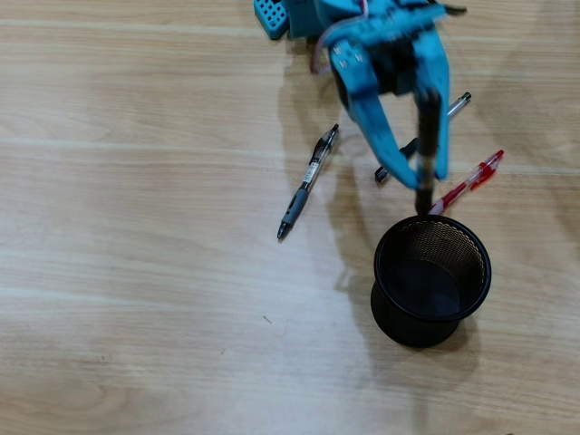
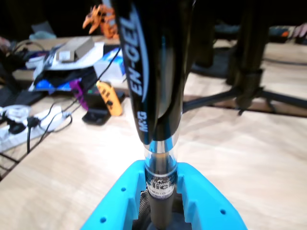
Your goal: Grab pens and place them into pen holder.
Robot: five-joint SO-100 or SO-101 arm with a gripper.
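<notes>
My blue gripper [image 1: 419, 178] is shut on a clear pen with a black cap [image 1: 426, 136], holding it nearly upright. Its lower end hangs just above the far rim of the black mesh pen holder [image 1: 378, 265]. In the wrist view that pen [image 2: 153, 96] fills the middle, clamped between the blue jaws of the gripper [image 2: 160, 191]. On the table lie a grey-black clicker pen [image 1: 308, 181] to the left, a red-and-clear pen [image 1: 471, 181] to the right, and a dark pen [image 1: 459, 101] partly hidden behind the gripper.
The arm's blue base [image 1: 272, 14] sits at the top edge of the overhead view. The wrist view shows cables and boxes [image 2: 53, 81] cluttered at the far left and a black tripod stand [image 2: 249, 81] at the right.
</notes>
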